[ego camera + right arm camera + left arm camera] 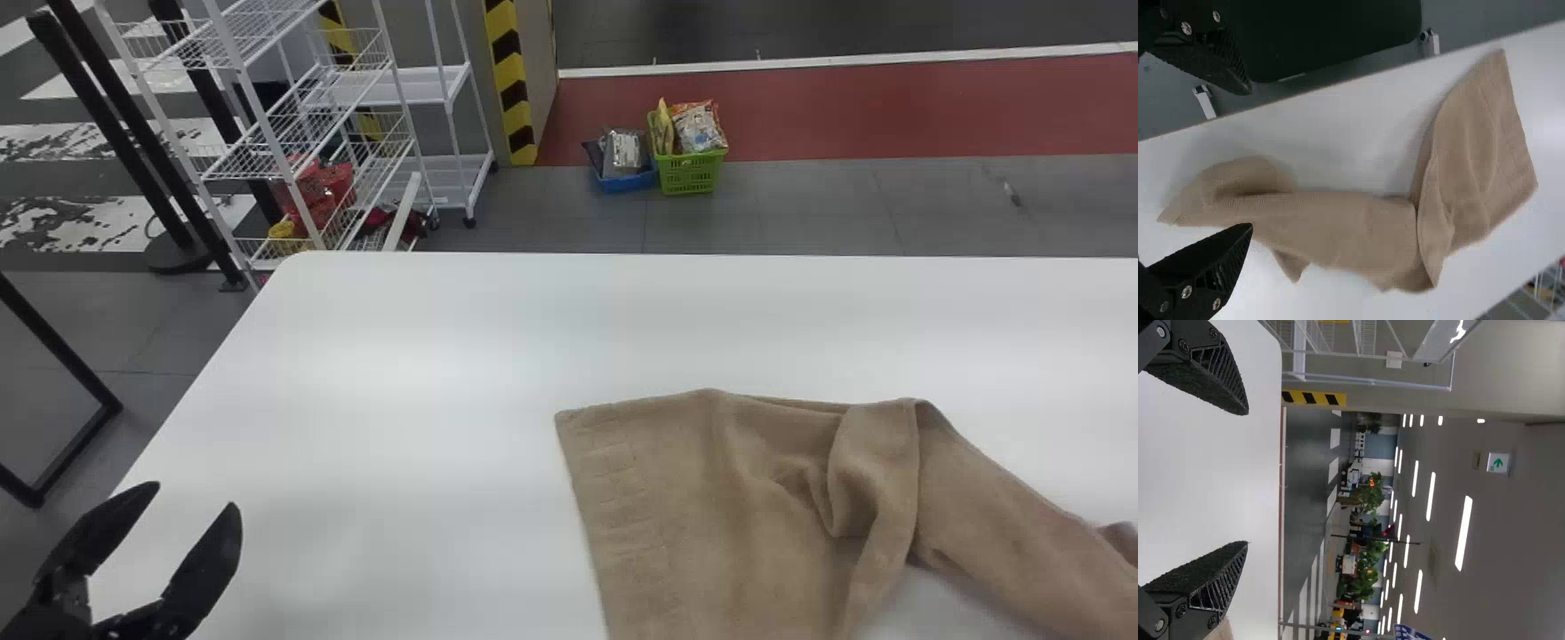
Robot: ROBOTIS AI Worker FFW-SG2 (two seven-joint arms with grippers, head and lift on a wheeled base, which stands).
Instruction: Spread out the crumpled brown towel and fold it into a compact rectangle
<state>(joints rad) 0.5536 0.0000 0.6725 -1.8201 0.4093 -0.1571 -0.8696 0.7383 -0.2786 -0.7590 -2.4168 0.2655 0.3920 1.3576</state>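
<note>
Just one towel, one table, one left gripper, one right gripper

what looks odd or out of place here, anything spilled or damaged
Only the brown towel looks askew: on the white table, its left part lies fairly flat, but it bunches into a fold near the middle and the rest stretches toward the robot's right. I see nothing spilled or damaged.
</note>
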